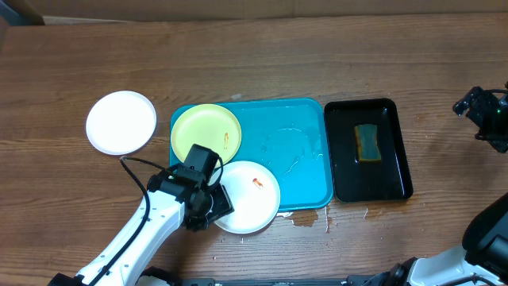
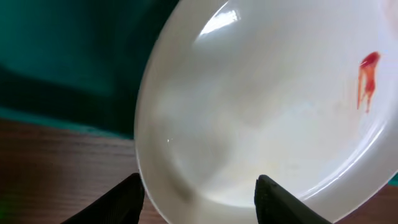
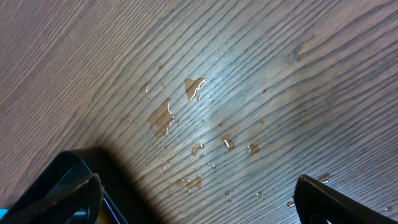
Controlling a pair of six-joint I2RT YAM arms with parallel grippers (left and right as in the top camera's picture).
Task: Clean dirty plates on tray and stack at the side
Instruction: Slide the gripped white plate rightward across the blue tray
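The turquoise tray (image 1: 305,179) lies mid-table. A pale yellow-green plate (image 1: 206,133) with a small orange smear sits in its left part. A white plate (image 1: 252,197) with a red smear (image 2: 367,78) lies at the tray's front left, overhanging its front edge. Another white plate (image 1: 121,121), with no smear showing, lies on the table to the left of the tray. My left gripper (image 1: 216,203) is open at the smeared plate's (image 2: 267,112) left rim, which lies between its fingers (image 2: 199,202). My right gripper (image 1: 470,105) is open and empty over bare wood (image 3: 199,199) at the far right.
A narrow black tray (image 1: 401,159) with a green-yellow sponge (image 1: 367,141) stands right of the turquoise tray; its corner (image 3: 68,180) shows in the right wrist view. Water drops (image 3: 196,124) lie on the wood, and a small puddle (image 1: 305,218) lies at the turquoise tray's front edge.
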